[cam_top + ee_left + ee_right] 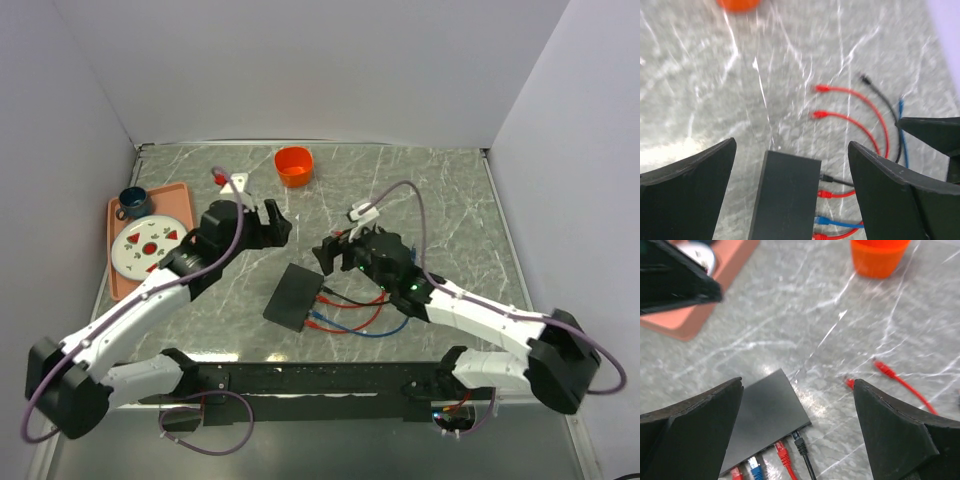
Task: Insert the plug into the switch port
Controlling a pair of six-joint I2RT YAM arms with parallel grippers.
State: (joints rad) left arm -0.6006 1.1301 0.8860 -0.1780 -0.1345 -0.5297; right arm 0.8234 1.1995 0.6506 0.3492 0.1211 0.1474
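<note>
On the veined grey stone-look worktop (450, 200), the flat matte-black box (297, 297) lies between the arms, its switch port edge (767, 452) holding red, blue and black plugs shown close only by the wrist views, loose red plugs (883, 368) lying nearby, and the left fingers (690, 190) and right fingers (690, 425) spread wide and empty.
</note>
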